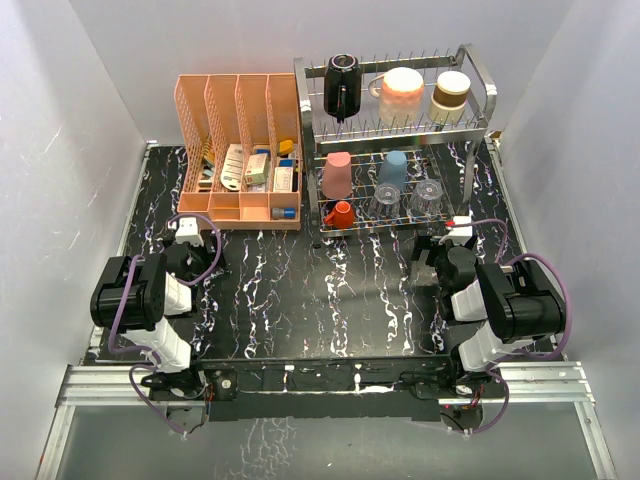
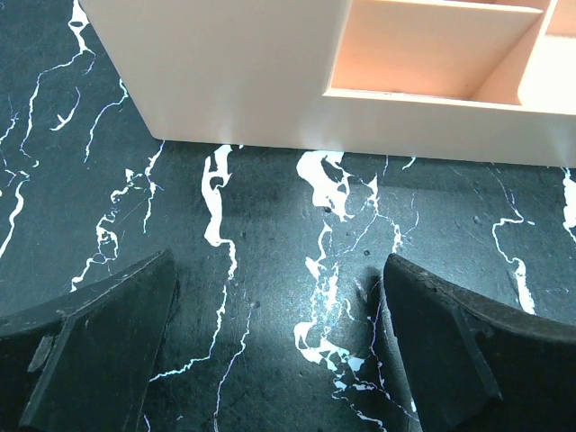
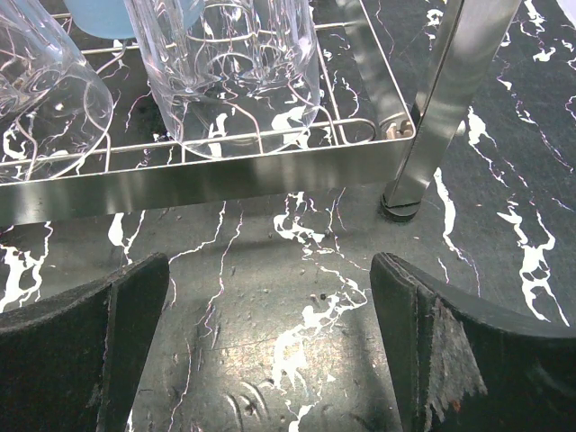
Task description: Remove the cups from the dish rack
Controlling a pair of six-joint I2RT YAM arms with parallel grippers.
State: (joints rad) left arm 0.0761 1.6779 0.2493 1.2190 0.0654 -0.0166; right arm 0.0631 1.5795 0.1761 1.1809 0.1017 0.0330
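Black marbled tabletop [image 1: 330, 300] carries the dish rack [image 1: 483, 85] at far right. Eight cups [image 1: 337, 175] sit in it: three on the upper tier, five on the lower. Left pincer [image 2: 279, 297] and right pincer [image 3: 270, 306] both stand wide open, holding nothing.

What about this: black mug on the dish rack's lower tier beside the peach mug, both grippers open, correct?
Wrong tier: the top external view shows the black mug on the upper tier of the dish rack, beside the peach mug. The left gripper and right gripper are open.
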